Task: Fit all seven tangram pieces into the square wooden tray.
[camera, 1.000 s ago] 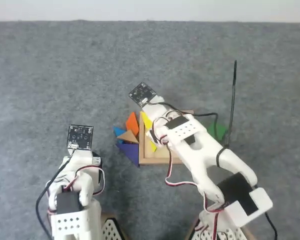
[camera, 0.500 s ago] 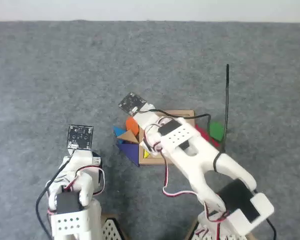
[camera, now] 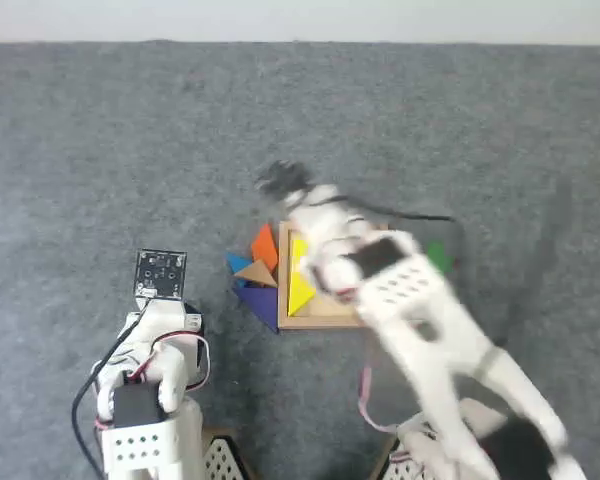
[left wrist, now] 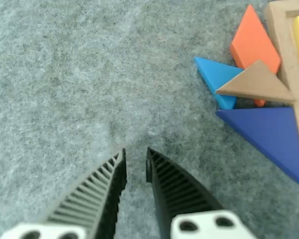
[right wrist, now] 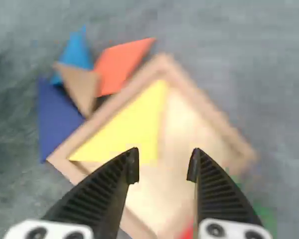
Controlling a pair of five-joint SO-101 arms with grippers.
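The square wooden tray (camera: 325,320) (right wrist: 209,124) lies mid-table with a yellow triangle (camera: 300,282) (right wrist: 127,127) in its left part. Against its left outer edge lie an orange parallelogram (camera: 266,245) (left wrist: 253,42), a light blue triangle (camera: 238,265) (left wrist: 214,74), a tan triangle (camera: 257,273) (left wrist: 256,85) and a dark blue triangle (camera: 263,305) (left wrist: 269,132). My right gripper (right wrist: 163,164) hovers open and empty above the tray. My left gripper (left wrist: 136,162) is slightly open over bare carpet, left of the pieces.
A green piece (camera: 438,257) (right wrist: 261,216) sits by the tray's right side, and a bit of red (right wrist: 187,233) shows near it. The right arm (camera: 410,290) covers much of the tray. Grey carpet spreads on all sides.
The right arm rose over the tray. The yellow triangle, earlier at its gripper, now lies in the tray. The left arm stayed still.
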